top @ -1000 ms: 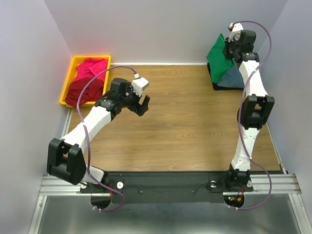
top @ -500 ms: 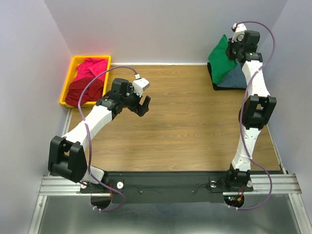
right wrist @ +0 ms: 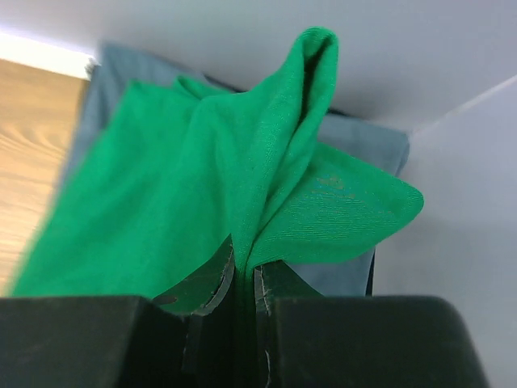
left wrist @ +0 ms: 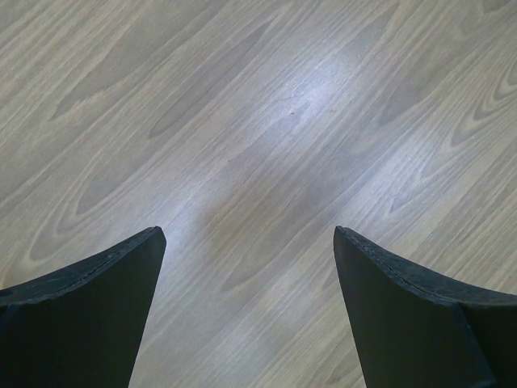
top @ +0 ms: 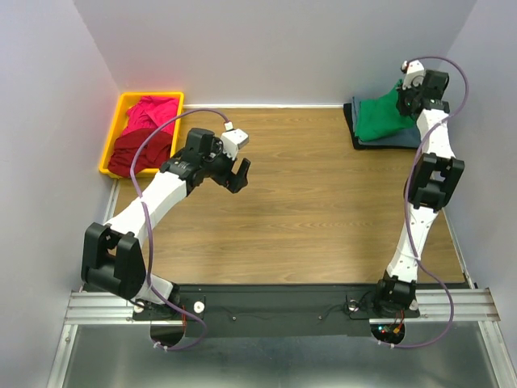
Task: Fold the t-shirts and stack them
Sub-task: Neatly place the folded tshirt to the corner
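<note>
At the far left corner of the table (top: 307, 218), a yellow bin (top: 110, 141) holds two unfolded t-shirts: the magenta pink shirt (top: 152, 110) lies toward the back wall, and the dark red shirt (top: 139, 152) is bunched in the near part of the bin, touching the pink one. Just right of the bin, the left arm reaches over the bare wood, and the left gripper (top: 238, 175) hangs above the surface with nothing between its fingers. In the left wrist view, the left gripper (left wrist: 250, 242) has its two dark fingertips set wide apart, and only wood grain shows in the gap. The middle of the table carries no cloth. At the far right corner, against the back wall, three shirts form a stack. The black shirt (top: 350, 121) is at the bottom, showing only as a dark edge on the stack's left side. The slate blue-grey shirt (top: 392, 140) lies flat above it, and the bright green shirt (top: 378, 120) is on top. The right arm stands extended over this corner, with the right gripper (top: 404, 97) at the stack's right end. In the right wrist view, the right gripper (right wrist: 242, 279) has its fingers pressed together on a fold of the green shirt (right wrist: 161, 178). The pinched cloth rises in a ridge, and the rest drapes across the blue-grey shirt (right wrist: 355, 153).
</note>
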Controlling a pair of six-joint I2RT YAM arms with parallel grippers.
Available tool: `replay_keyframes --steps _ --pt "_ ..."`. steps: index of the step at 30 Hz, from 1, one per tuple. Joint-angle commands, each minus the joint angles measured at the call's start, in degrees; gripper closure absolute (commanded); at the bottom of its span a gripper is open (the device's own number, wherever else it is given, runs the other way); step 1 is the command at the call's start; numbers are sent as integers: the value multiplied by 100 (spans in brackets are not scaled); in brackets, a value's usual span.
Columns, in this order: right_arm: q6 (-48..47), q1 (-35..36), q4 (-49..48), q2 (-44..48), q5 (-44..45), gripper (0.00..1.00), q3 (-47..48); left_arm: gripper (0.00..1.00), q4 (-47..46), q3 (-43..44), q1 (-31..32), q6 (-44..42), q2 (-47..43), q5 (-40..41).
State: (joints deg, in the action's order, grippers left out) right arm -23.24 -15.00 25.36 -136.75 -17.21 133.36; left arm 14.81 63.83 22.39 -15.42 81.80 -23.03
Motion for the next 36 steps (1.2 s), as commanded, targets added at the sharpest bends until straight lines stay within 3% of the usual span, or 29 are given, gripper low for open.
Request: replay_keyframes --steps 1,7,12,15,20,22,31,36 --pt "-671 -37 -277 -255 -160 98 445 2 127 305 -16 39 -32 -158" --pt "-918 -160 -497 -791 -89 98 910 2 294 279 -16 -22 -24 -97" --pt "-971 -222 -664 -783 -54 97 648 2 338 279 -16 -84 -6 -27" --pt "-954 -284 -831 -678 59 90 358 2 339 270 -24 -110 3 9" --pt "-813 -371 -919 -494 622 54 208 2 374 288 -16 -145 -32 88" --pt "-796 -450 -989 -380 666 48 164 2 356 288 -24 -163 -67 114" --pt "-471 -609 -1165 -10 939 44 498 2 330 129 -24 -286 -322 343" --pt "161 -626 -1280 314 843 43 437 2 347 182 -24 -339 -314 352"
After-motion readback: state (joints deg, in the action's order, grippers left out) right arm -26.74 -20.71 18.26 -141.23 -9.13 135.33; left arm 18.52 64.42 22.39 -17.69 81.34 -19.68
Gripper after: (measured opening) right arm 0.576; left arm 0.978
